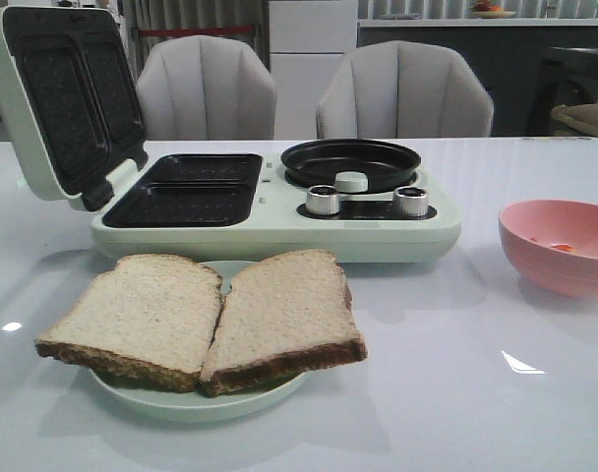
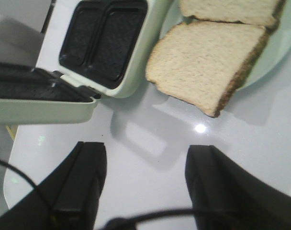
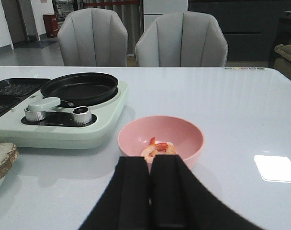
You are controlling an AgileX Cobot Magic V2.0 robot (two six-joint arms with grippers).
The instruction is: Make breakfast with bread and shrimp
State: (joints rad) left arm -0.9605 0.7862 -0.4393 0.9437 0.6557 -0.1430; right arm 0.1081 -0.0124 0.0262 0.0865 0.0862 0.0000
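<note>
Black right gripper (image 3: 151,175), fingers nearly closed, sits just before the round pink bowl (image 3: 161,141) holding the orange-red shrimp (image 3: 157,147). Left gripper (image 2: 145,184) hangs spread over the white counter (image 2: 150,143). Two tan, brown-crusted bread slices (image 1: 206,315) rest on a pale green plate (image 1: 196,405).

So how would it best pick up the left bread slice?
Probably by the left slice's outer edge, coming in from the left: that edge overhangs the plate, leaving room beneath, while its other side butts against the second slice.
</note>
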